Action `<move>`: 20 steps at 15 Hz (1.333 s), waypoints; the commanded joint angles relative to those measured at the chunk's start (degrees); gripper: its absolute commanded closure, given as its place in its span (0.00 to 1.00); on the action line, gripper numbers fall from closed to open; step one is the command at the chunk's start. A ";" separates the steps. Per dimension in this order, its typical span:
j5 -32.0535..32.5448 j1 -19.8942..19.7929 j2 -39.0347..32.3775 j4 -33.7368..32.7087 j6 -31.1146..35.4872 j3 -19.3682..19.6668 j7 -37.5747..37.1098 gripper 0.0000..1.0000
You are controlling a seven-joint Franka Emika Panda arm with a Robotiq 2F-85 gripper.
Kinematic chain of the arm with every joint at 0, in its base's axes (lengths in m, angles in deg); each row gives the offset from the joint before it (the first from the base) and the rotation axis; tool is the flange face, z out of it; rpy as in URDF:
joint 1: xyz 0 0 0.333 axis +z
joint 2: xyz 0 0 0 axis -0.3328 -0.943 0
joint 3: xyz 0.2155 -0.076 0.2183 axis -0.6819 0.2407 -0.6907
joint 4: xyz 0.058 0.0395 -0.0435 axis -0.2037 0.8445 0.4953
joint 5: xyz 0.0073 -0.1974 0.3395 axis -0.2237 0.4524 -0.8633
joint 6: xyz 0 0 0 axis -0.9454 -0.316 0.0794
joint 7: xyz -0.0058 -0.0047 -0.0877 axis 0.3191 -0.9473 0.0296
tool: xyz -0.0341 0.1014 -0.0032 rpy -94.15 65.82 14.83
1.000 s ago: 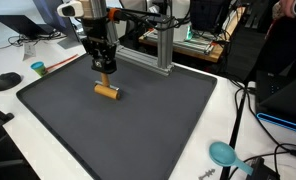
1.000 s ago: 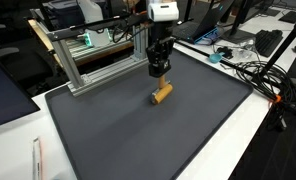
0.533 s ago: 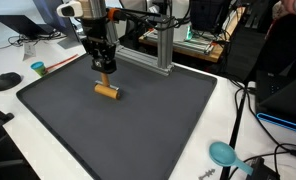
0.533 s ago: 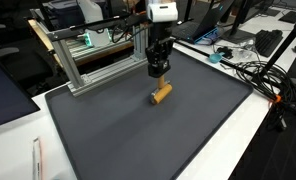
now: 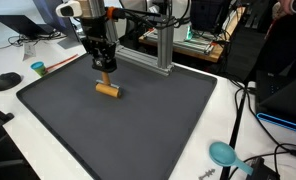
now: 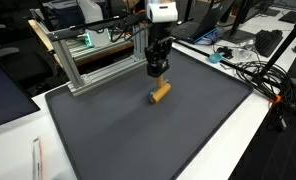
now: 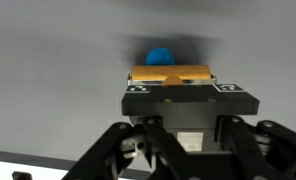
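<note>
My gripper (image 5: 105, 72) (image 6: 159, 72) hangs over the far part of the black mat (image 5: 138, 130) (image 6: 138, 135). It is shut on the handle of a small roller, whose head sits crosswise just beyond the fingertips in the wrist view. Directly below the handle a tan wooden cylinder (image 5: 109, 91) (image 6: 162, 93) forms the roller's head. A blurred blue round shape (image 7: 160, 56) shows just beyond the roller's head in the wrist view.
An aluminium frame (image 5: 160, 45) (image 6: 88, 62) stands along the mat's far edge. A teal cup (image 5: 38, 69) and a black mouse (image 5: 6, 81) sit on the white table. A teal round object (image 5: 223, 153) and cables (image 6: 256, 72) lie off the mat.
</note>
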 commanded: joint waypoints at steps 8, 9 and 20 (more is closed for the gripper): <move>-3.19 -1.79 -1.16 1.08 -5.53 -0.09 4.47 0.78; -3.55 -1.96 -1.21 1.22 -5.27 -0.13 4.84 0.78; -4.31 -2.42 -1.55 2.01 -6.45 0.05 5.93 0.78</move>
